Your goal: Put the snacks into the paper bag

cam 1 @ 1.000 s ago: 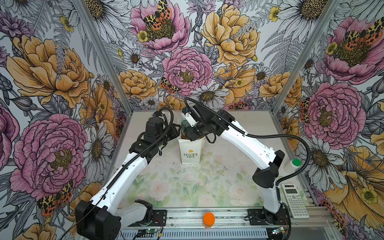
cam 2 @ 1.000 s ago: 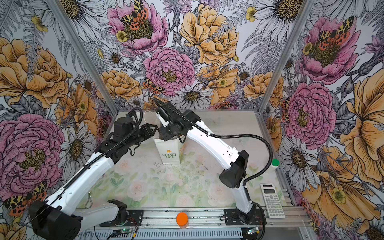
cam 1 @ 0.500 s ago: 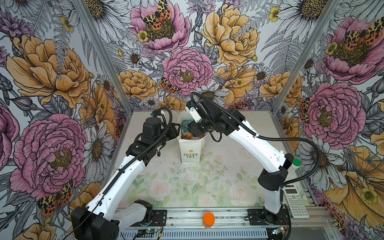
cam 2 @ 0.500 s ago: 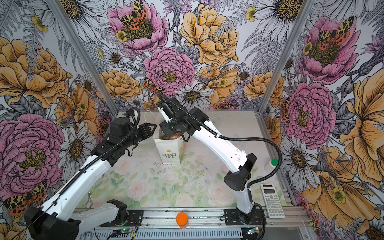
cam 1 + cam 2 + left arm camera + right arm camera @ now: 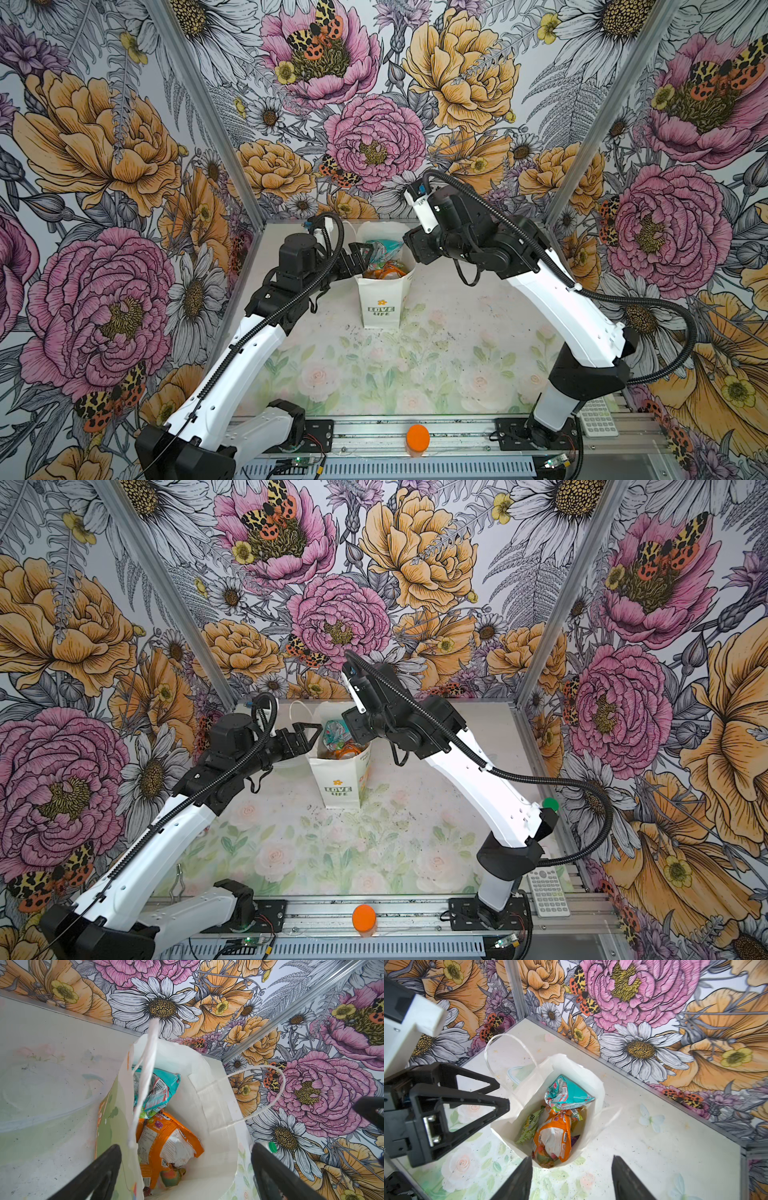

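Observation:
The white paper bag [image 5: 382, 299] [image 5: 338, 779] stands upright at the back middle of the table, mouth open. Inside lie snacks: a teal packet [image 5: 569, 1093] [image 5: 166, 1082] on top, an orange-and-white packet [image 5: 554, 1134] [image 5: 166, 1142], and a green packet [image 5: 529, 1124]. My left gripper [image 5: 313, 735] [image 5: 185, 1146] is wide open at the bag's left rim, its jaws spread across the mouth and holding nothing. A white cord handle [image 5: 147, 1068] hangs in front of it. My right gripper [image 5: 571, 1157] is open and empty, above the bag's right side.
A calculator [image 5: 598, 419] lies at the front right by the right arm's base. A green-capped bottle [image 5: 550, 803] stands at the right edge. An orange round knob [image 5: 417, 435] sits on the front rail. Flowered walls close in the back and both sides.
My right gripper has risen out of the bag's mouth and drawn back to the right, uncovering the packets. My left gripper has opened wide at the bag's rim.

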`<state>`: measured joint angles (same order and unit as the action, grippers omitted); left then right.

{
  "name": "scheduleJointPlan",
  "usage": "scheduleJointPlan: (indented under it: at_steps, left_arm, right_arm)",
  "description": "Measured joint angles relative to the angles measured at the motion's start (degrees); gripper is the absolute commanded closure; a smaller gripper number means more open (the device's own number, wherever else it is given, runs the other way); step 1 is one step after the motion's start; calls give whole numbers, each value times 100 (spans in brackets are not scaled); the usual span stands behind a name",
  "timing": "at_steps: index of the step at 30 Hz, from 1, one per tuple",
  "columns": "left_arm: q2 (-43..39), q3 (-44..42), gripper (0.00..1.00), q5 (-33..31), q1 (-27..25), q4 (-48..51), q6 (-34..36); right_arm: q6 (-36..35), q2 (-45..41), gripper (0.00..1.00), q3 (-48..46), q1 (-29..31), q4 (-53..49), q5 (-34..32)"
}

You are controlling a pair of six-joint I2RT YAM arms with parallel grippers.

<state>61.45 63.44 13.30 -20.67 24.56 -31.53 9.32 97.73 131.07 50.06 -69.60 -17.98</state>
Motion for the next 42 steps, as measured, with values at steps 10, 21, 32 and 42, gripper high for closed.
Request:
scheduleJointPlan:
  at_steps: [10, 21, 32, 42]
  left_arm:
    - [-446, 0, 1, -44, 13, 7, 96]
    - [-1161, -308, 1, -909, 387, -212, 772]
    - [-1139, -1023, 1, -1180, 723, -785, 1554]
    - [-1147, -1755, 1, -1366, 1010, -1757, 2365]
  right_arm:
    - [-127, -1078, 28, -1370, -221, 487, -761]
    - [-2, -3220, 25, -4089, -2031, 2164, -876]
    - [-2, -4085, 21, -6116, -3204, 3602, -461]
    - [-173, -4183, 15, -7954, -4019, 5012, -258]
